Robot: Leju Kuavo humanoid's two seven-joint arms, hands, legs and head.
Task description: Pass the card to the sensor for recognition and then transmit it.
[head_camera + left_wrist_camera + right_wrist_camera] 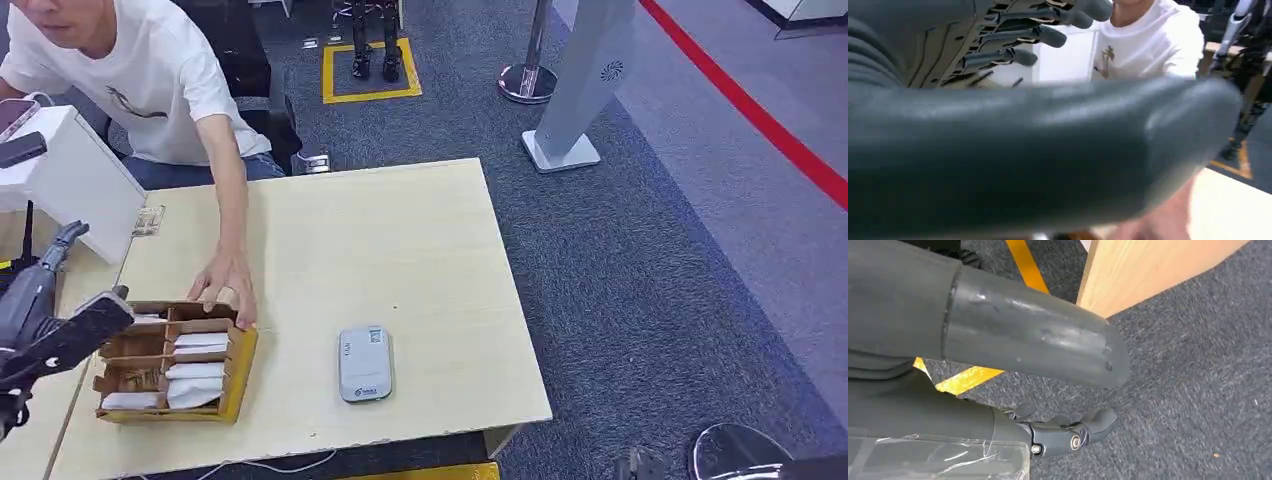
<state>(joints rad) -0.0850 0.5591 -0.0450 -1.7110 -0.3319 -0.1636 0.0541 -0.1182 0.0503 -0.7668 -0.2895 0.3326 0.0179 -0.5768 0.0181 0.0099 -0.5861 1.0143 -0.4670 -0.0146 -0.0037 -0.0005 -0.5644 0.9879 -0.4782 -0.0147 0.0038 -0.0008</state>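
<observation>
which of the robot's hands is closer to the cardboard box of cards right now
Left. The left hand hovers at the card box's left edge, fingers apart, empty. The right hand hangs low beside the table, over carpet.

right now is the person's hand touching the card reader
No, the person's hand rests on the cardboard box, apart from the grey card reader.

A pale wooden table [400, 240] stands on dark grey carpet [650, 280]; near its front left lies a cardboard divider box [175, 373] holding white cards [198, 342]; just right of it, apart, a grey card sensor [365, 363] lies flat; a small clear item [148, 221] sits at the far left edge.
</observation>
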